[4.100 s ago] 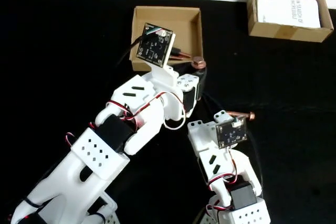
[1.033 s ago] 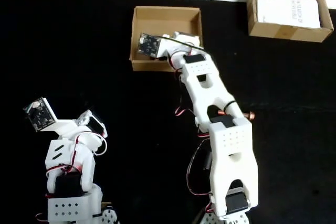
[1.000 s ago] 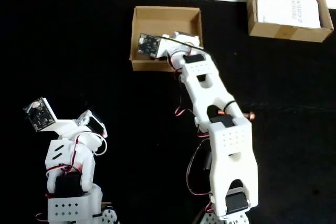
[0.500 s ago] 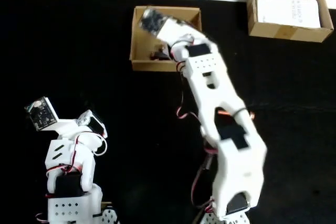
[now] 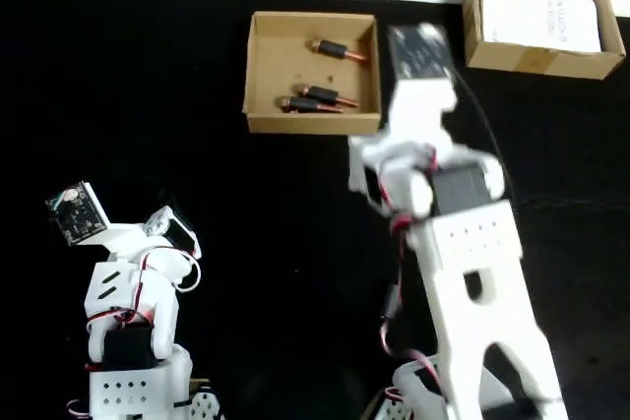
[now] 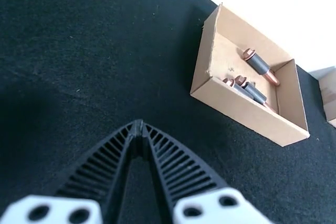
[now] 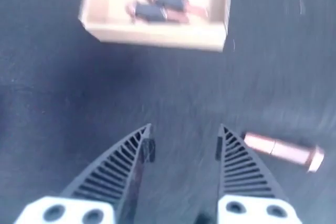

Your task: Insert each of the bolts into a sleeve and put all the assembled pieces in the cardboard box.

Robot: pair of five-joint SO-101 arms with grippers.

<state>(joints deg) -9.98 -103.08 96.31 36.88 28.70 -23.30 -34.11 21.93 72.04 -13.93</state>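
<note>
Left gripper (image 6: 137, 125): clenched on nothing, folded back by its own base.
Right gripper (image 7: 184, 132): released, empty, over the black table (image 7: 63, 87).
Loose bolt (image 7: 283, 149): flat on the table just beside the right gripper, no sleeve on it.
Cardboard box (image 5: 310, 125): three assembled pieces (image 5: 330, 96) inside.
Progress: mostly done; probably one bolt left to sleeve and box.
</note>
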